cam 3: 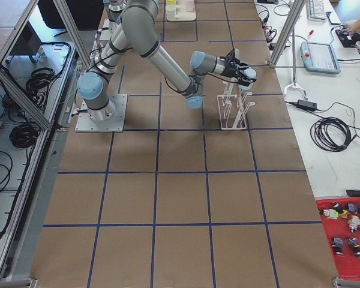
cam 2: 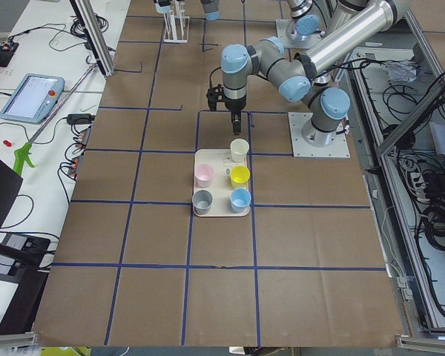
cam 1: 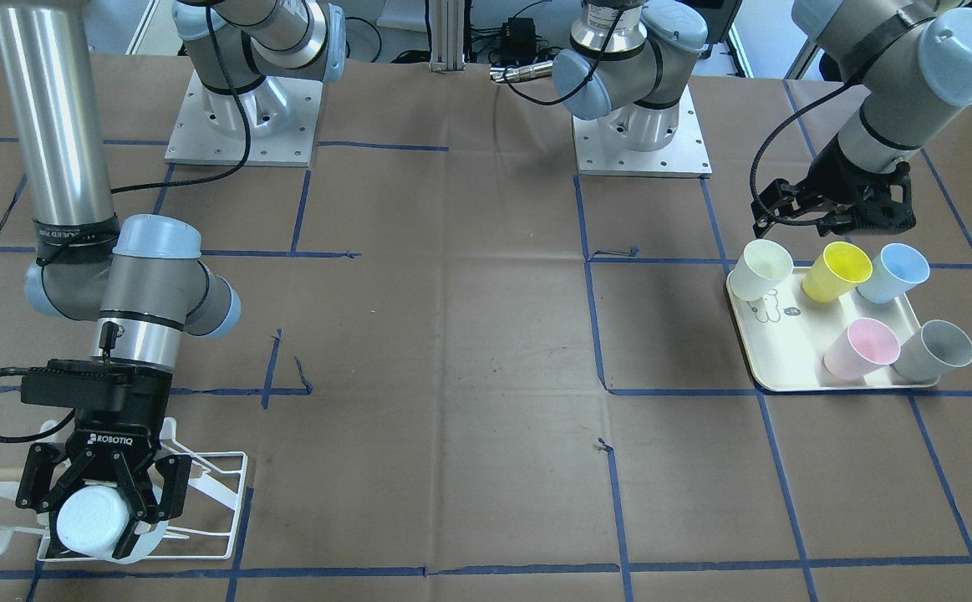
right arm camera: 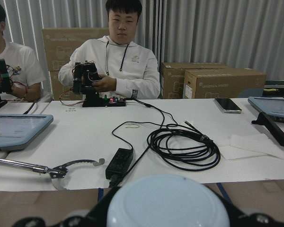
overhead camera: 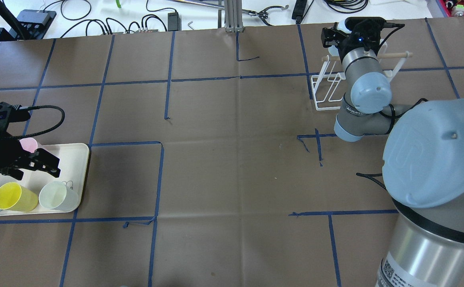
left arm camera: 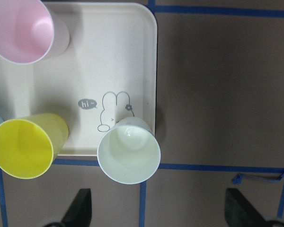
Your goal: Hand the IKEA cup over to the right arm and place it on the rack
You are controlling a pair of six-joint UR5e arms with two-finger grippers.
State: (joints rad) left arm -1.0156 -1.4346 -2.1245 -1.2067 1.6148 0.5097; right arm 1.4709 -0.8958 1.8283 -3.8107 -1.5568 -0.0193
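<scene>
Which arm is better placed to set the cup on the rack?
Right. The right gripper holds the pale cup at the rack; the left gripper hangs open over the tray, far from it.

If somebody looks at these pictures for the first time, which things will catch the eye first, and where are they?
First, the right gripper at the robot's right end of the table, shut on a pale blue cup at the white wire rack. Next, the cream tray at the opposite end, carrying five cups, the yellow cup brightest, with the left gripper open above it.
</scene>
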